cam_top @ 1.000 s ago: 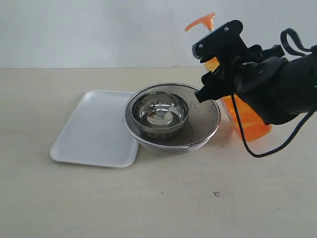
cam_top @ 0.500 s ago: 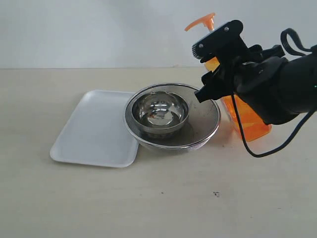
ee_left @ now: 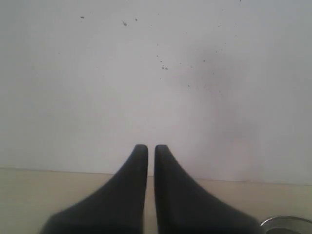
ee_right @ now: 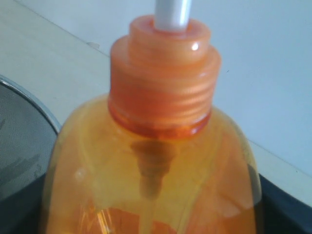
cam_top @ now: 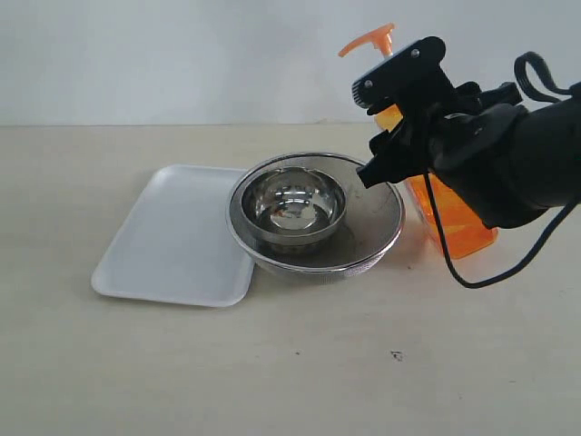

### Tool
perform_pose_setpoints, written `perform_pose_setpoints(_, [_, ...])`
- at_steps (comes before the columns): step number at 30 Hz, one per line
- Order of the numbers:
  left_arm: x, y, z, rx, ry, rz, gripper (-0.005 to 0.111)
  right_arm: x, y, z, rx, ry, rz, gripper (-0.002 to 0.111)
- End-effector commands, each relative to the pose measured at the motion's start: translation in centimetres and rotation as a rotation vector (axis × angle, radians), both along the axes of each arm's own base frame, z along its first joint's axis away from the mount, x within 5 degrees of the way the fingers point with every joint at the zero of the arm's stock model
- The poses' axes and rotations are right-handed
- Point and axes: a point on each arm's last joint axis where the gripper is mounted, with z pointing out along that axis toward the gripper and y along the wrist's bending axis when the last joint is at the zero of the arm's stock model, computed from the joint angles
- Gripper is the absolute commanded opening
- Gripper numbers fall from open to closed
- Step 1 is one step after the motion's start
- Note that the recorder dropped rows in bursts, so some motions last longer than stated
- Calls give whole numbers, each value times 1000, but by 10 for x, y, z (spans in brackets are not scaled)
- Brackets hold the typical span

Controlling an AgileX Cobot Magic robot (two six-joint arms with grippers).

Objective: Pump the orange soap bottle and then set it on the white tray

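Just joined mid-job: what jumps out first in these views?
The orange soap bottle, filling the right wrist view, stands at the exterior view's right with the right gripper at its upper part. Centrally, a steel bowl sits inside a mesh strainer, with the white tray beside it on the left.

We're on a robotics lab bench here, not in a lived-in kitchen: a plain pale tabletop point(cam_top: 300, 381) butts up against a blank white wall point(cam_top: 182, 54), and a black robot arm point(cam_top: 517, 163) trailing a loose black cable point(cam_top: 472, 285) reaches in from the right of the exterior view. The household goods read as staged props: just a white tray point(cam_top: 172, 236), a steel bowl point(cam_top: 295, 207) sitting inside a mesh strainer point(cam_top: 372, 218), and an orange soap bottle point(cam_top: 472, 232), all grouped mid-table. The left wrist view tells the same story, with white wall speckled by small dark marks above that pale surface.
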Motion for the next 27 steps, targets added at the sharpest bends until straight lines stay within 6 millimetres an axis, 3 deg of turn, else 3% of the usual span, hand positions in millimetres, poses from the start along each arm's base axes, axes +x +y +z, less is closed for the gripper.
perform_pose_setpoints(1, [15,-1,5,0,-65,-6,5,3,-1,6,-18,-40,-11,0])
perform_pose_setpoints(27, [21,-2,11,-35,-149,-16,5,3,-4,10,-7,-70,-49,0])
